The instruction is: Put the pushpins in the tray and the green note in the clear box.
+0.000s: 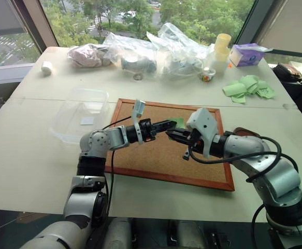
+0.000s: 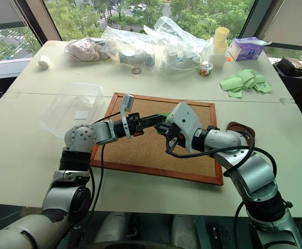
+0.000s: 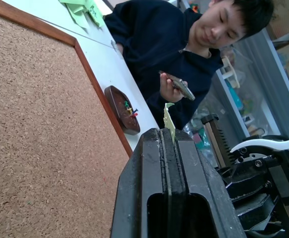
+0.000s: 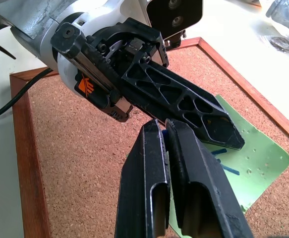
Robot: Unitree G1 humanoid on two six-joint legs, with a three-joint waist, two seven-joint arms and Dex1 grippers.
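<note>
You are looking down on a wide, pale cream table (image 1: 31,155). In its middle lies a large wood-framed cork board (image 1: 156,155). Just left of the board stands a transparent rectangular plastic box (image 1: 81,115) with a small white label. Just off the board's right edge sits a small dark brown glossy tray (image 2: 242,127). At the far side you have crumpled clear plastic bags (image 1: 156,52), stacked pale yellow cups (image 1: 221,46) and a purple tissue box (image 1: 246,54). A bunch of light green papers (image 1: 249,88) lies far right.
</note>
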